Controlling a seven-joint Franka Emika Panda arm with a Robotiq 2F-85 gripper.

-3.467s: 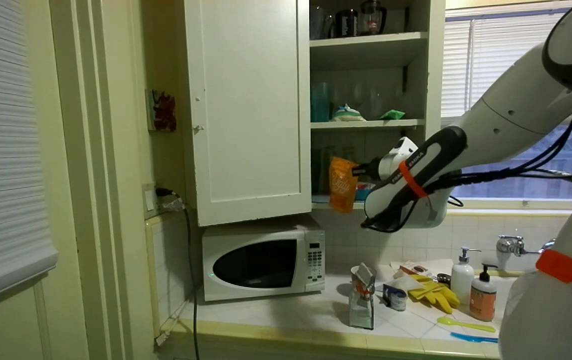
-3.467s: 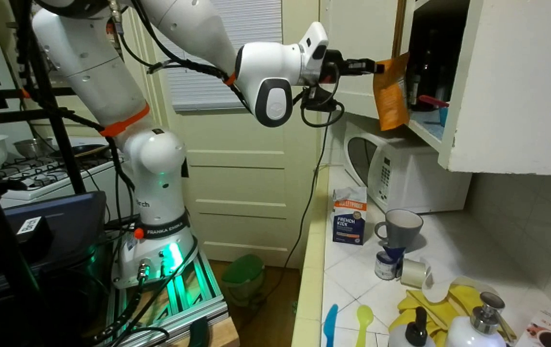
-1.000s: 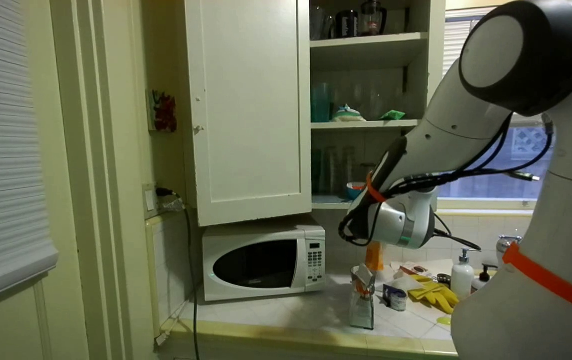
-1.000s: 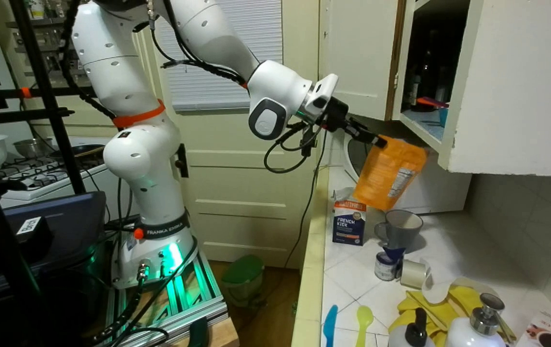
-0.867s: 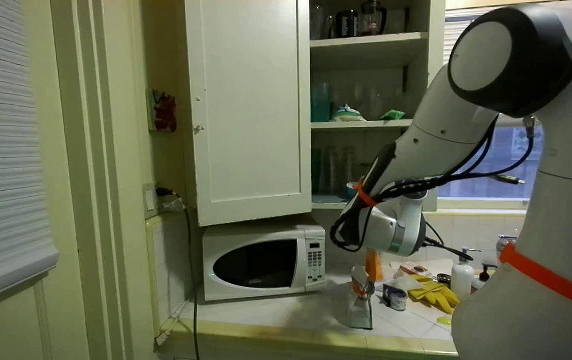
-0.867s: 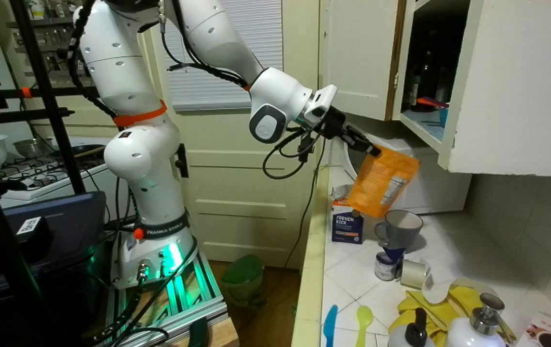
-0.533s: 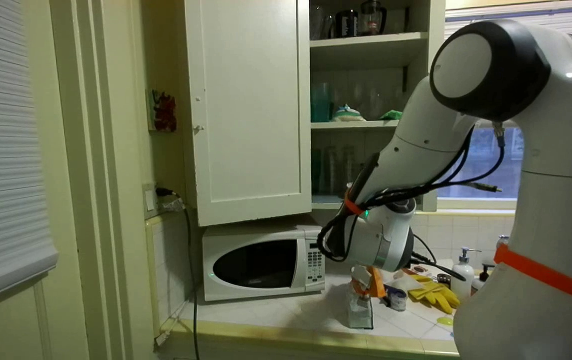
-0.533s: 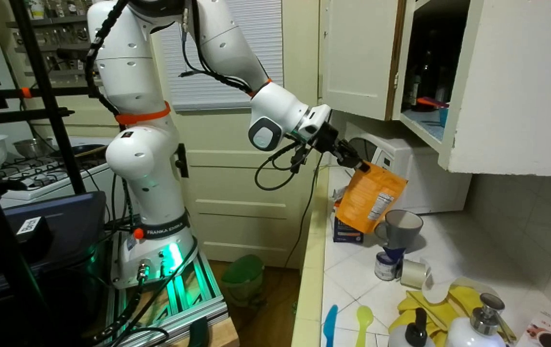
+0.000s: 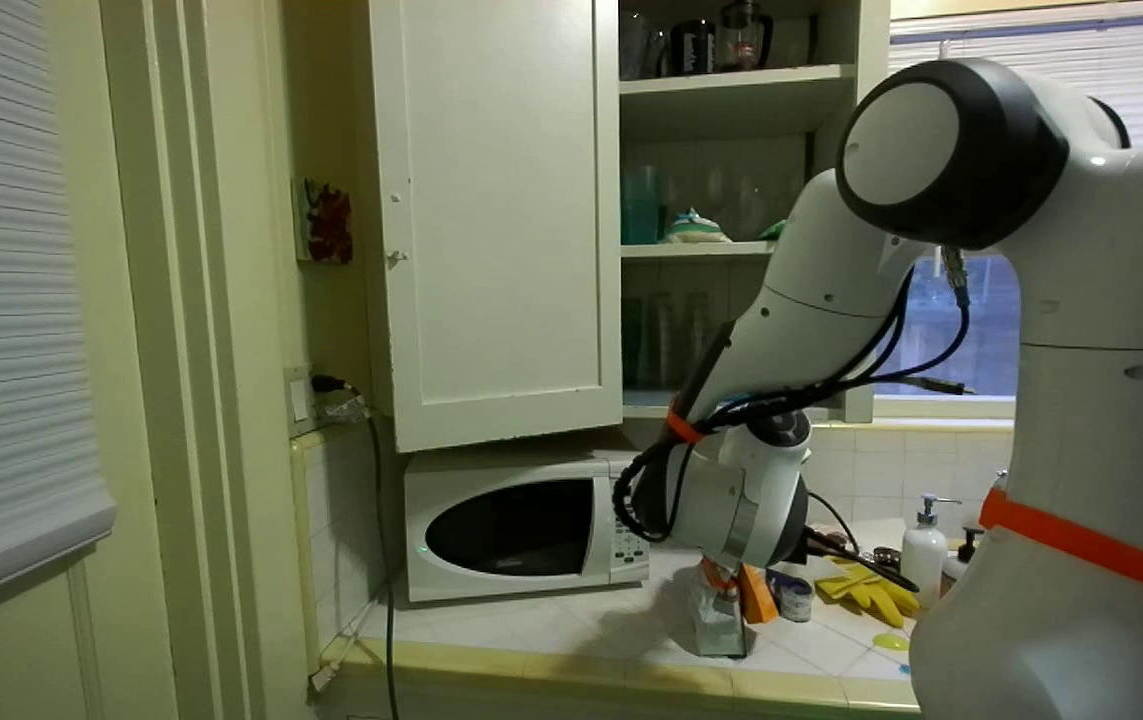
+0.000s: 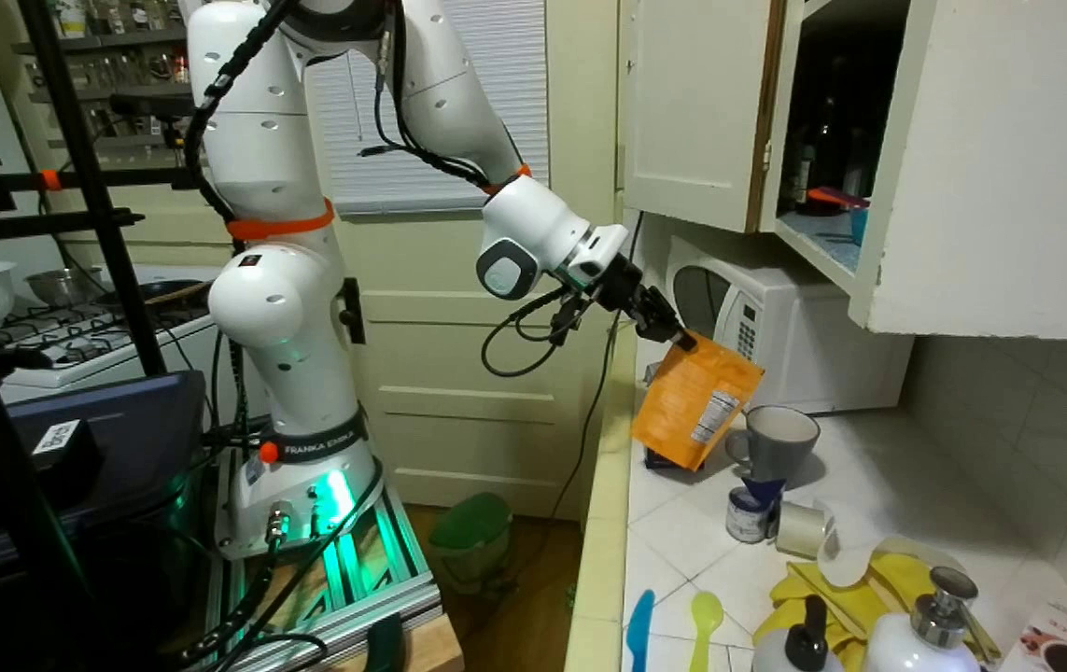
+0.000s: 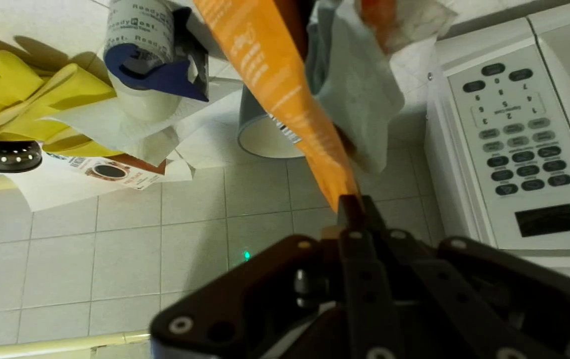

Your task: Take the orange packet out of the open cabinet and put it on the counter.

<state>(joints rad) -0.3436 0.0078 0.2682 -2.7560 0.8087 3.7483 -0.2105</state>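
Gripper (image 10: 685,342) at the end of the robot arm (image 10: 454,107), slanting downward, its fingers (image 11: 362,264) pinched together on an upper corner of the orange packet (image 10: 697,401). The packet hangs tilted below the gripper, outside the open cabinet (image 9: 731,120) and over the counter (image 10: 897,485); whether its lower edge touches the counter cannot be told. In an exterior view the arm conceals the gripper, and only a strip of the packet shows.

Just beside the packet, below the gripper, stands a bag (image 9: 719,620) with a crumpled top; contact between the two cannot be judged. Also below the gripper, but farther from the arm's base (image 10: 304,509), a grey mug (image 10: 780,443) stands upright near the packet. In the wrist view the packet is seen nearly edge-on, extending from the fingertips past the mug.

Farther out, to one side of the gripper, is the white microwave (image 11: 514,129), resting on the counter. To the opposite side are a tape dispenser (image 11: 140,35) and, past it, yellow gloves (image 11: 40,94). Farther along that same side are a pump bottle (image 9: 924,560), a blue knife (image 10: 639,623) and a lime spoon (image 10: 707,611).

Above the gripper is the cabinet, its door (image 9: 501,220) swung outward; a teal tumbler (image 9: 640,205) stands on one of its shelves (image 9: 691,250).
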